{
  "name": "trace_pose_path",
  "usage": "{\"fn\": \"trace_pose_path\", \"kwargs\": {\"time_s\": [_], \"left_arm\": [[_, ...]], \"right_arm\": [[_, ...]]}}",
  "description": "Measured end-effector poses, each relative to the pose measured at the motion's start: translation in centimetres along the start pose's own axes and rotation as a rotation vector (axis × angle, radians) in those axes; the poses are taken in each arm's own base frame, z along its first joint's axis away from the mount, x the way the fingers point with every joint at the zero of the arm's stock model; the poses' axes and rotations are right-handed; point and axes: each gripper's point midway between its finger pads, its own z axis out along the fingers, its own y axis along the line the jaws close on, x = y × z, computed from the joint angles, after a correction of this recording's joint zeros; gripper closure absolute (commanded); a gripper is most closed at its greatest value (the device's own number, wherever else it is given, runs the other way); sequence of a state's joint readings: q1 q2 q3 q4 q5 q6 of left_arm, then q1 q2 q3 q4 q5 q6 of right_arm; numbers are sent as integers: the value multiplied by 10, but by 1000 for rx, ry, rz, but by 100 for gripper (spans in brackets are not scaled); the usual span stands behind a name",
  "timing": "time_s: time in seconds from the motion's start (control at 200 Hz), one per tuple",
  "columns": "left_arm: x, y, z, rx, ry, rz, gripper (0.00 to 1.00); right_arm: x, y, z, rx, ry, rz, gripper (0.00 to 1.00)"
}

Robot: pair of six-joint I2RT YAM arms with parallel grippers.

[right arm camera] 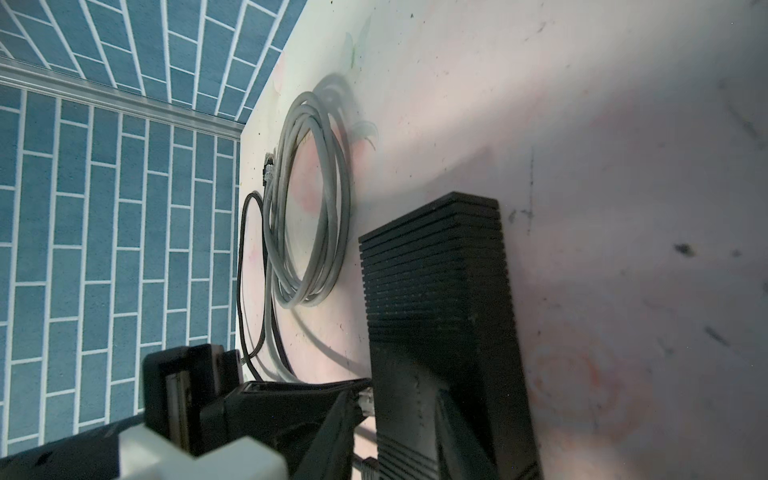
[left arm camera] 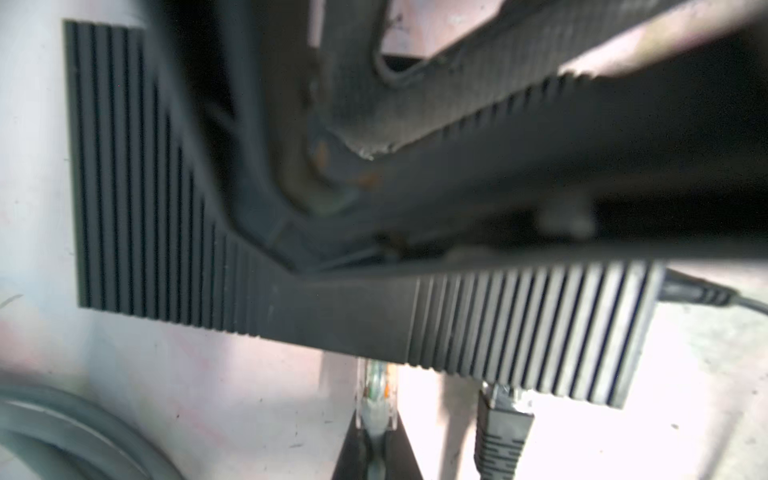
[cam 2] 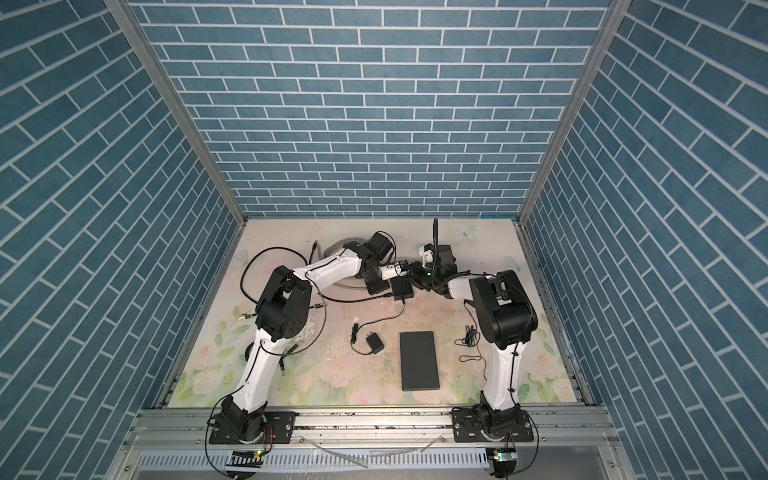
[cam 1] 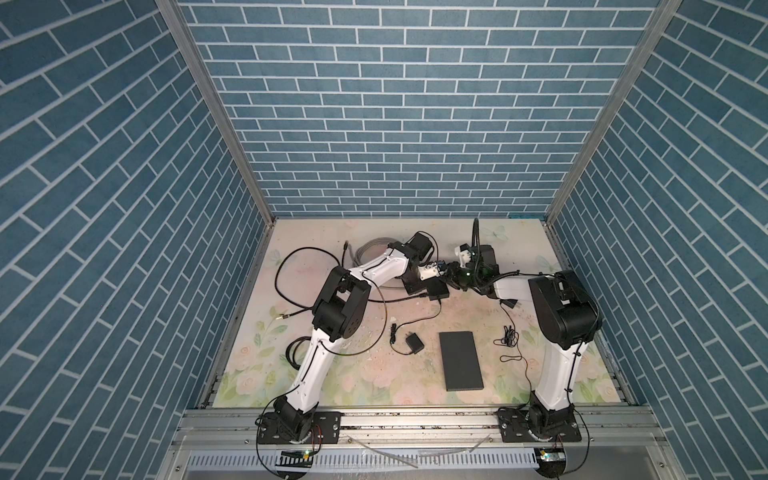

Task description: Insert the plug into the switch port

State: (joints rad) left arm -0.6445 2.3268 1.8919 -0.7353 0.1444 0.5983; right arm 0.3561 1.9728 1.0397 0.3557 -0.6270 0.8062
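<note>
At the switch, pinched plug in closed left claw for insertion. Steadied switch in part-open right claw.

Clear plug blurred, its tip hidden behind the switch; gray cable coil cut off at the edge.

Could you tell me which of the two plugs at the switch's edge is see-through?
The clear plug held by the left tool: coloured wires show inside it. The black plug beside it at the switch is opaque.
</note>
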Motion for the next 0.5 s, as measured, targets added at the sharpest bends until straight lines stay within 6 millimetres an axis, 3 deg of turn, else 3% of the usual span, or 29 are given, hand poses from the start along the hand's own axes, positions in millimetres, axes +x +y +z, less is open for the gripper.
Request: {"fn": "trace_pose_path", "kwargs": {"time_s": [0.5], "left_arm": [[-3,1,3,-2,-23,-6,100]], "right_arm": [[-2,-1,-1,-10,0,2,63]]}}
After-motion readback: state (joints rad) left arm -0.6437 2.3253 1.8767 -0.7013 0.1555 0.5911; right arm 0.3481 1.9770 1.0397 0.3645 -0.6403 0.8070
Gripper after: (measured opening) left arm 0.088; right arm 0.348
